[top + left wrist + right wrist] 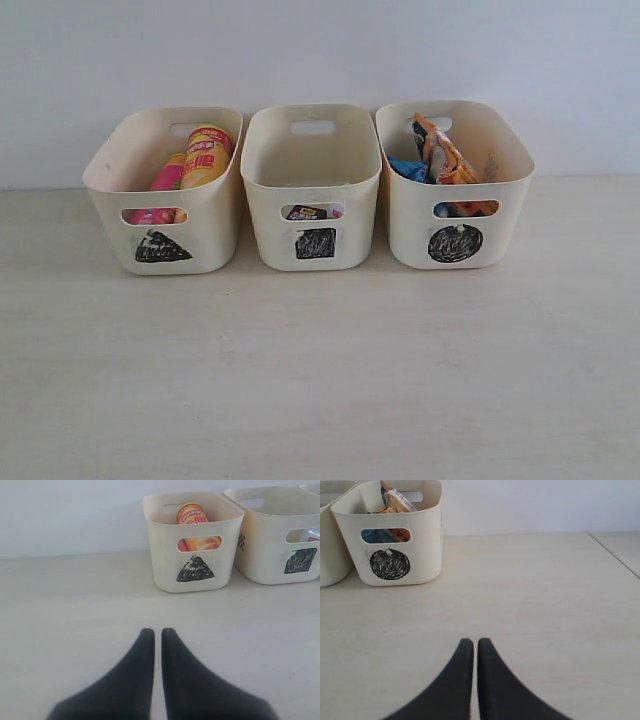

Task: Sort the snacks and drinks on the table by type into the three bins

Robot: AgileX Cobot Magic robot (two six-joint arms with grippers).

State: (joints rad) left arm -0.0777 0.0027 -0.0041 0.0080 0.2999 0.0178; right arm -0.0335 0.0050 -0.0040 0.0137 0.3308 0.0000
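Left gripper (157,631), right gripper (475,641) pinched together, empty; tabletop (320,380) between them and bins (355,230).

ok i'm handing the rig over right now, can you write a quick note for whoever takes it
Left gripper: shut, holding nothing, over the table, facing the triangle bin.
Right gripper: shut, holding nothing, over the table, with the circle bin ahead of it.
Things: pink tube and yellow tube lie in the triangle bin. The carton is in the square bin, seen through its handle cutout. The orange bag and blue bag are in the circle bin.
Done: all five items are binned by type.
Left: nothing to sort, as far as these views show.
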